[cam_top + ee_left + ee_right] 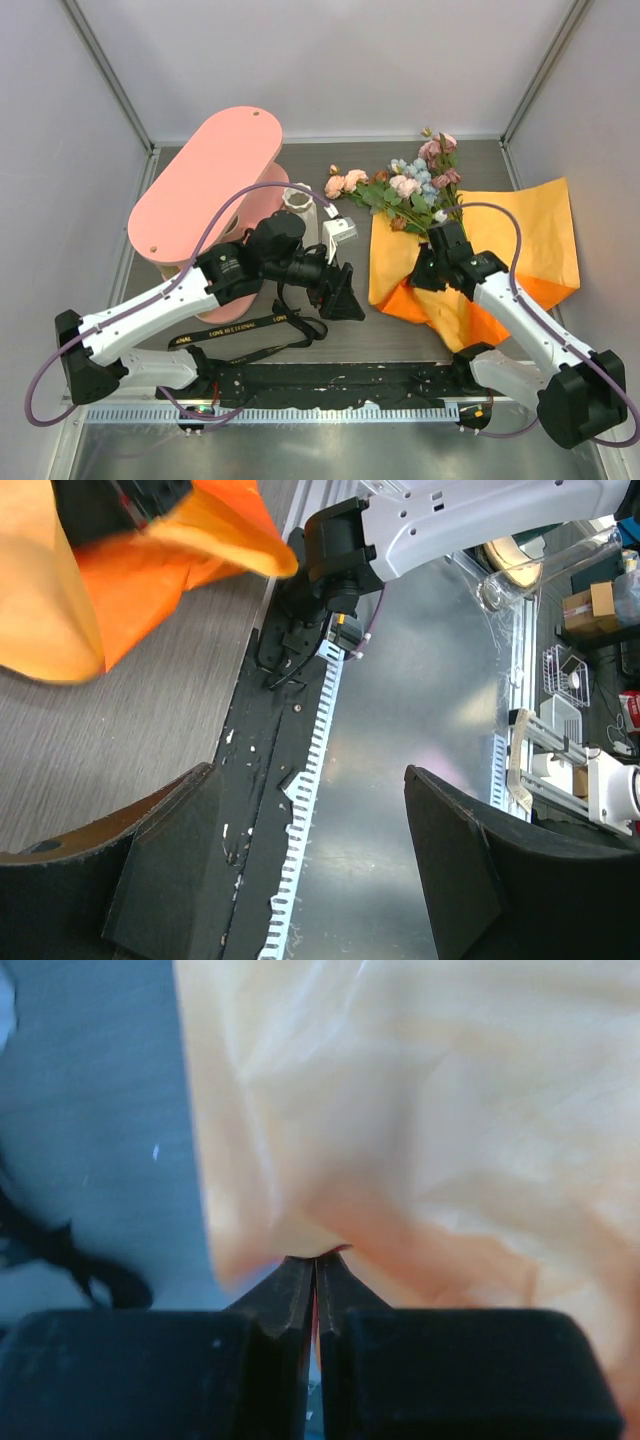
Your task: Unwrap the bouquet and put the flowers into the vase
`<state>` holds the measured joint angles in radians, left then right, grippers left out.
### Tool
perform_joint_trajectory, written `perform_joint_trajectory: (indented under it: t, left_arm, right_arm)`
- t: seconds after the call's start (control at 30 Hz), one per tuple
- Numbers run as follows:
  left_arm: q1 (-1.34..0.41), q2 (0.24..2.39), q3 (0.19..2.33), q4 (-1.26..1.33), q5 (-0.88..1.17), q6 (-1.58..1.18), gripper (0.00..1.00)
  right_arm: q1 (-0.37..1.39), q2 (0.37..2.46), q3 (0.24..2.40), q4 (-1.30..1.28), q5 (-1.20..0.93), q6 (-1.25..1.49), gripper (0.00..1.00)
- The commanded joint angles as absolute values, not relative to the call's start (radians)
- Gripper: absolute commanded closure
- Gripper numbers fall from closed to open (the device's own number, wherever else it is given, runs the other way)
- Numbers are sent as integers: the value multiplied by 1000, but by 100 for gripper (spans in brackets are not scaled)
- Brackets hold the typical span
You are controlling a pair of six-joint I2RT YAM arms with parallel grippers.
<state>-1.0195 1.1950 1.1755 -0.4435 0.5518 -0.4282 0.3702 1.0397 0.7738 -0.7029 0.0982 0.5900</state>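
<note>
Black ribbon (250, 335) lies untied near me; the paper (530, 235) is spread open at right. My right gripper (316, 1258) clamps it, my left gripper (310, 870) gapes empty. Flowers (405, 188) lie on its far edge, not yet in the vase (297, 198) to their left.

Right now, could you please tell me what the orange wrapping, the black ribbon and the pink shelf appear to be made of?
Orange wrapping: probably thin matte paper, creased and folded. Black ribbon: seemingly fabric, limp loops with printed lettering. Pink shelf: rigid, matte; painted wood or plastic, unclear.
</note>
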Motion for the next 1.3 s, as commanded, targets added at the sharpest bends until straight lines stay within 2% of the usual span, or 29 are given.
perform_joint_trajectory:
  t: [0.0,0.07,0.1,0.17,0.23,0.27,0.3,0.37,0.47,0.6,0.7,0.83,1.0,1.17,1.27]
  left_arm:
    - [-1019,1193,1197,-376,572,-443,23]
    - [-1019,1196,1198,-368,569,-446,23]
    - [-1019,1207,1203,-364,571,-449,23]
    - [-1019,1218,1207,-351,568,-457,23]
    - [-1019,1238,1219,-344,569,-466,23]
    - [-1019,1246,1224,-325,569,-472,23]
    - [-1019,1252,1227,-316,569,-479,23]
    - [-1019,1276,1242,-295,584,-495,23]
    - [-1019,1305,1268,-296,604,-499,23]
    - [-1019,1325,1282,-299,595,-505,23]
    - [-1019,1338,1289,-281,601,-526,23]
    - [-1019,1368,1298,-245,617,-549,23]
    - [-1020,1436,1316,-213,644,-575,23]
    - [-1026,1532,1350,-219,621,-552,23]
    - [-1034,1618,1361,-232,531,-520,26]
  right_arm:
    - [376,1008,635,-632,-417,650,85]
    - [376,1015,600,-647,-485,647,70]
    - [376,1017,606,-681,-473,641,58]
    - [376,973,699,-748,-265,659,52]
    - [376,902,834,-851,-52,736,37]
    - [376,885,868,-897,197,770,24]
    - [374,870,897,-914,292,796,6]
    - [376,876,972,-974,563,860,5]
    - [376,963,1051,-1012,778,882,4]
    - [374,1152,1169,-1116,961,946,1]
    - [374,1262,1247,-1170,974,936,1]
    - [342,1324,1174,-1080,957,885,0]
    - [247,1442,1101,-910,852,819,11]
    - [216,1580,1078,-801,850,767,9]
    - [169,1667,1071,-799,838,781,10]
